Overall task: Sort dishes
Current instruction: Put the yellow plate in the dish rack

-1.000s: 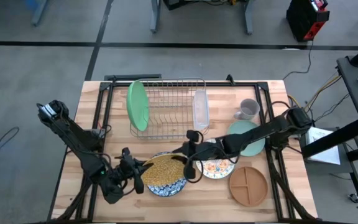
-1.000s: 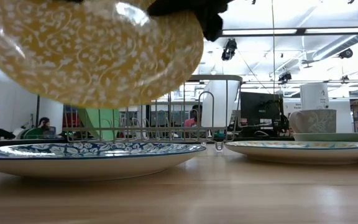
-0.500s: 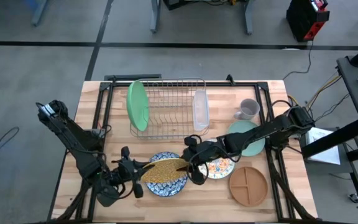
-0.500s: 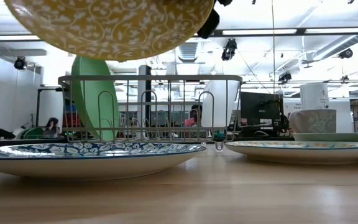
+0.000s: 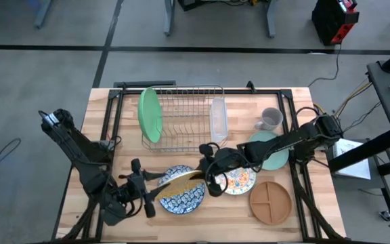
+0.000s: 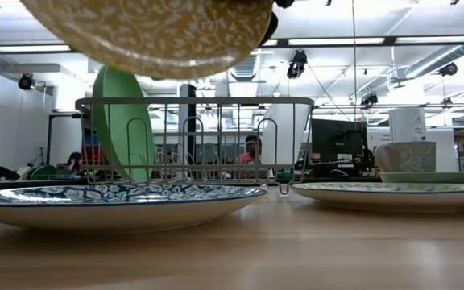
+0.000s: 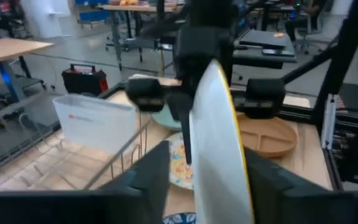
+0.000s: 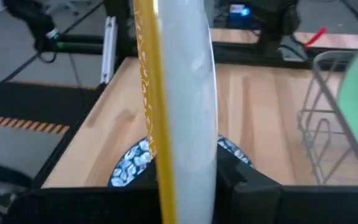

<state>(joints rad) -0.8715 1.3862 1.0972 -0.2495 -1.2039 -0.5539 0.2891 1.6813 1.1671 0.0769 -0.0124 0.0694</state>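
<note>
Lifted and turned on edge over the last second, the gold plate (image 5: 179,181) now shows as a thin sliver in the high view, above the blue plate (image 5: 181,196) on the counter (image 5: 235,220). Only the right gripper holds it: the left gripper's fingers are open around its left rim and the right gripper (image 5: 210,177) pinches its right rim. In the low view the gold plate (image 6: 147,36) has risen to the top of the picture, well clear of the blue plate (image 6: 107,201).

The green plate (image 5: 149,115) stands upright in the left end of the rack (image 5: 185,125). The floral plate (image 5: 239,181) lies just right of the blue one, the teal plate (image 5: 271,150) lies far right near the mug (image 5: 270,119), and the brown plate (image 5: 271,201) lies near right.

The step in hand looks like a handover, bringing the gold plate upright for the rack. Next, one gripper would need to move clear while the other carries the plate, kept on edge, toward the far side and lowers it into a free slot beside the green plate, without striking the wires.
</note>
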